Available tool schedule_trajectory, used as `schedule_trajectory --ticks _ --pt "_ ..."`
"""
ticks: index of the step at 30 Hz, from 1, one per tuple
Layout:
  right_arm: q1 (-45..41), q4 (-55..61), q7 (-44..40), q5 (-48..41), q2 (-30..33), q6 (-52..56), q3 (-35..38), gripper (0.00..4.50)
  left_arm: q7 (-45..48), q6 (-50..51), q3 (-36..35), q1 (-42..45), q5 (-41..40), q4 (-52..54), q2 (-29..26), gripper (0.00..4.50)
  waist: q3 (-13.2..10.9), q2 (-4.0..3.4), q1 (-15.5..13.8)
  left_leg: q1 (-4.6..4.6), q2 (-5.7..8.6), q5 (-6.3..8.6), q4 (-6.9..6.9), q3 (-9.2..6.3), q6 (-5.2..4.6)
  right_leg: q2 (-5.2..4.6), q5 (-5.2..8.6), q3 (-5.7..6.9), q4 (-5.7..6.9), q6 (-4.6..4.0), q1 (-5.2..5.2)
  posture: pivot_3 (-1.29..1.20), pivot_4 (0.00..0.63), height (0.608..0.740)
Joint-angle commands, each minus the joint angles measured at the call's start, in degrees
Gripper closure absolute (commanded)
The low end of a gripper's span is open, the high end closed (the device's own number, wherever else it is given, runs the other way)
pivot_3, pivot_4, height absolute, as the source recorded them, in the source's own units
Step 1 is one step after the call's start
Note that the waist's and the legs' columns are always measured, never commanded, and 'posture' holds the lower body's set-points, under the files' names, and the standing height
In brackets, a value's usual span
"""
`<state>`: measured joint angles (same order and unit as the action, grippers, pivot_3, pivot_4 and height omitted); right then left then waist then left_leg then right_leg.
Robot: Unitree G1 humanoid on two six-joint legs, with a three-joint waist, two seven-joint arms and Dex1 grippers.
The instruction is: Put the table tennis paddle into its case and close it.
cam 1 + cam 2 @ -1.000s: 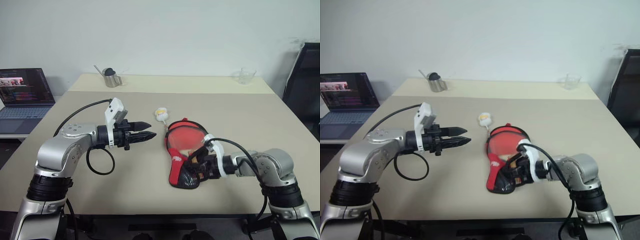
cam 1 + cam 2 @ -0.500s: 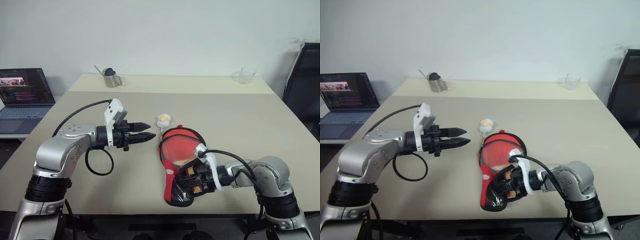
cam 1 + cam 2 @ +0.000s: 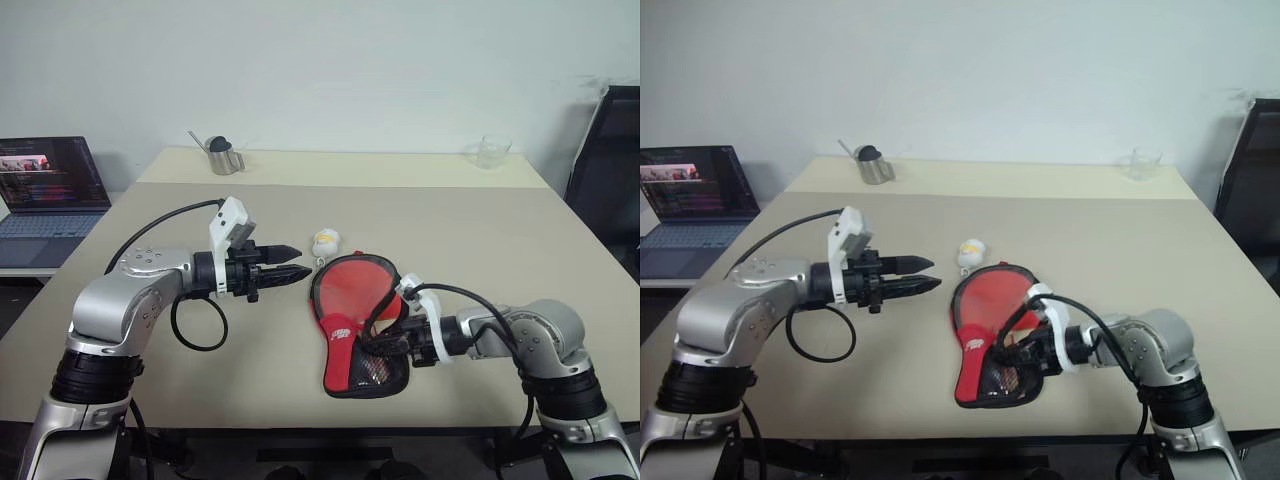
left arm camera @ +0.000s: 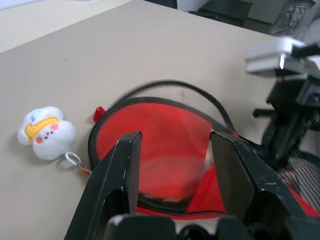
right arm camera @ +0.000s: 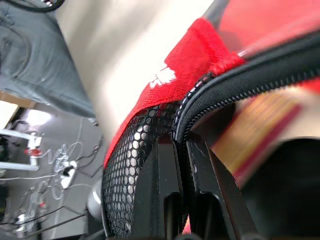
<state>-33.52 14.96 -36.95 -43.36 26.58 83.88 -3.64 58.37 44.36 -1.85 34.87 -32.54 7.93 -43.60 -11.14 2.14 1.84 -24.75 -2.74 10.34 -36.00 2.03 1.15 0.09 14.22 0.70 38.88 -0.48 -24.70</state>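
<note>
The case is being pinched at its zip edge by the clenched right tool, with the half-spread, empty left tool clear of it.

Left hand level with fingers parted, right hand low, fingers clamped together.

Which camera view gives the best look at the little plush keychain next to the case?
The left wrist view: the plush keychain is close, with its face and clip plain, joined to the case's edge. Both eye views show it as a small white blob beyond the case.
</note>
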Motion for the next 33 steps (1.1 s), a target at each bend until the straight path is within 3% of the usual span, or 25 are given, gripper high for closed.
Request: schedule_trajectory --ticks 1,9,12,21,27,33 --pt "-2.49 0.6 -1.85 -0.52 1.63 -2.5 0.29 4.47 0.39 -1.31 -0.37 1.4 0.18 0.82 -0.46 2.14 0.0 0.0 0.03 0.0 0.0 0.0 0.0 0.01 0.0 0.0 0.0 -0.01 0.0 0.0 0.0 0.0 0.15 0.74" --pt "-0.88 -0.52 -3.89 3.99 7.61 -9.32 -4.52 4.47 0.51 -2.06 0.39 2.05 0.8 0.0 -0.08 2.14 0.0 0.0 -0.06 0.0 0.03 0.0 -0.02 0.03 0.0 0.0 0.0 -0.01 0.0 0.0 0.0 0.0 0.15 0.74" --pt "0.18 -0.25 -4.55 4.08 8.07 -10.25 -4.87 3.77 0.68 -2.27 0.6 2.12 1.08 -0.19 0.01 2.14 0.0 0.0 -0.05 0.0 0.02 0.0 -0.01 0.0 0.0 0.0 0.0 -0.01 -0.01 0.0 0.0 0.0 0.15 0.74" --pt "0.42 -0.16 -5.73 3.53 11.93 -9.93 -2.11 0.62 1.02 -2.42 0.96 2.15 1.35 -0.37 -0.09 2.14 0.0 0.01 -0.16 -0.01 0.03 0.0 -0.04 0.01 0.0 0.0 0.0 0.0 0.01 0.01 0.01 0.0 0.15 0.74" --pt "0.93 -0.97 -5.38 3.23 14.93 -8.29 -0.04 0.62 1.03 -2.75 1.31 2.17 1.6 -0.68 0.41 2.14 -0.01 0.01 -0.15 0.0 0.03 0.0 -0.04 0.01 0.0 0.0 0.0 -0.01 0.0 0.01 0.01 0.0 0.15 0.74" --pt "2.48 1.04 -2.92 2.02 11.79 -5.12 0.48 0.62 1.18 -3.13 1.53 2.34 2.16 -1.13 0.77 2.14 -0.01 0.01 -0.07 0.0 0.01 0.0 -0.03 0.0 0.0 0.0 0.0 -0.02 0.01 0.01 0.01 0.0 0.15 0.74"
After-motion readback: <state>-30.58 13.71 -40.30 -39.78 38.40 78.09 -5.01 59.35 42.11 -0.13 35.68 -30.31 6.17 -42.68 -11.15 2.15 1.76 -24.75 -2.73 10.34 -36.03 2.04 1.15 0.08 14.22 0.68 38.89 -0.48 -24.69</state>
